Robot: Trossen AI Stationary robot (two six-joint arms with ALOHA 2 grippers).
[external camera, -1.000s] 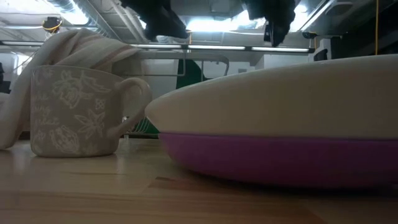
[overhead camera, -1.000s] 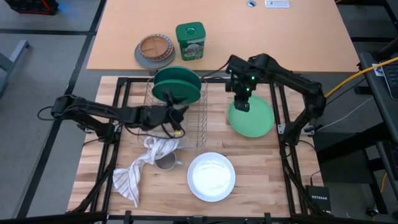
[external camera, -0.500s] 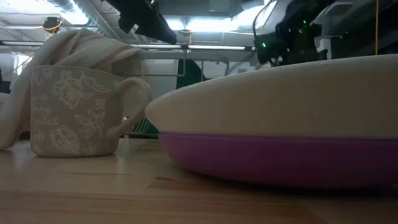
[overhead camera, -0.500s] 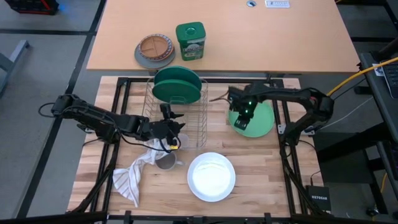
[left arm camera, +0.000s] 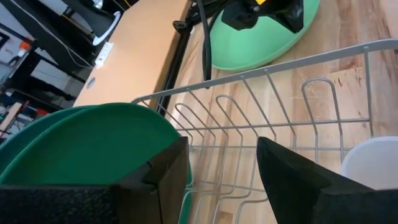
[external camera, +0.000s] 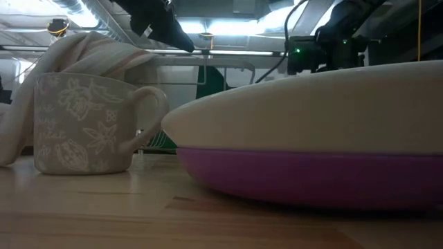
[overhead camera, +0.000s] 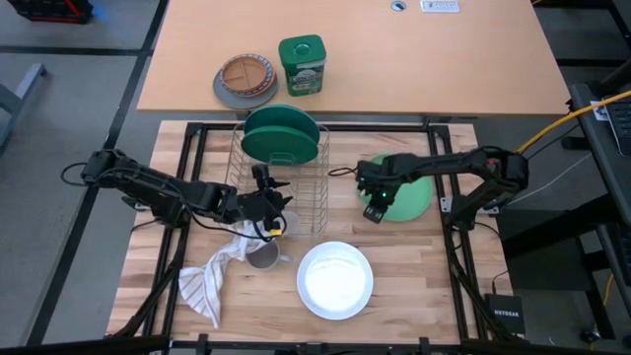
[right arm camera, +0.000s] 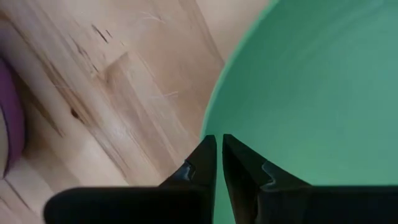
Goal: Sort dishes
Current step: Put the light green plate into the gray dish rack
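The right pincer (overhead camera: 374, 210) is nearly shut at the teal plate's (overhead camera: 412, 193) rim, low over the surface (overhead camera: 414, 256); whether it grips the rim is unclear. The left pincer (overhead camera: 279, 205) hangs part open over the rack (overhead camera: 306, 187).

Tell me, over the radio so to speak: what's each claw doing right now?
Left gripper part open, over the dish rack. Right gripper nearly shut at the teal plate rim; grip unclear. Darker green plate racked. Nothing blocking.

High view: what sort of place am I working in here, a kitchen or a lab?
Probably a lab or workshop, not a kitchen: the wooden table sits on a black metal frame, a yellow cable trails in from the side, and a bare office desk stands behind.
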